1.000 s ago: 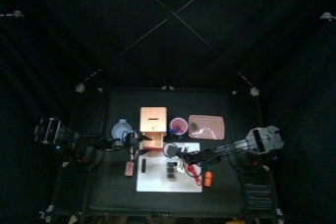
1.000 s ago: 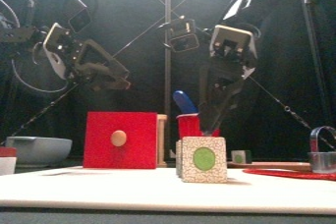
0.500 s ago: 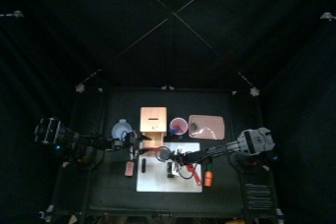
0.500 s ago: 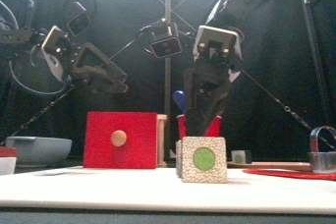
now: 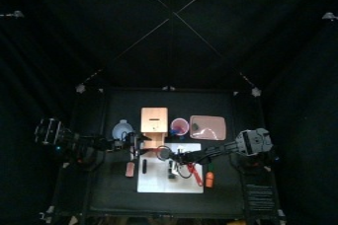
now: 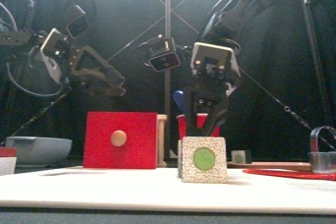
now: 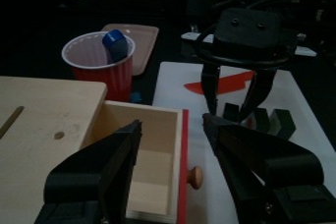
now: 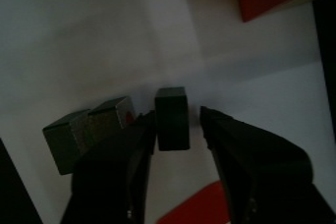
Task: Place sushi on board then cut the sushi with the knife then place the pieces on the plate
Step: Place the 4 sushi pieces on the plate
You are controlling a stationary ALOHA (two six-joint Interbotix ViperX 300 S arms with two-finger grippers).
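Since the sushi (image 6: 202, 159) seems cut on the board (image 5: 152, 180), plating remains: right pincer (image 8: 180, 120) spread around one piece, left pincer (image 7: 178, 135) wide, idle.

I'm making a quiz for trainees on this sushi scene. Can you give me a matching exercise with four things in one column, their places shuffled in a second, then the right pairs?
Things:
1. blue knife
2. sushi roll
3. blue-grey bowl
4. pink tray

Places:
A. on the white board, under the right gripper
B. left of the wooden box
C. standing in the red cup
D. at the back, right of the red cup

Pairs: 1-C, 2-A, 3-B, 4-D
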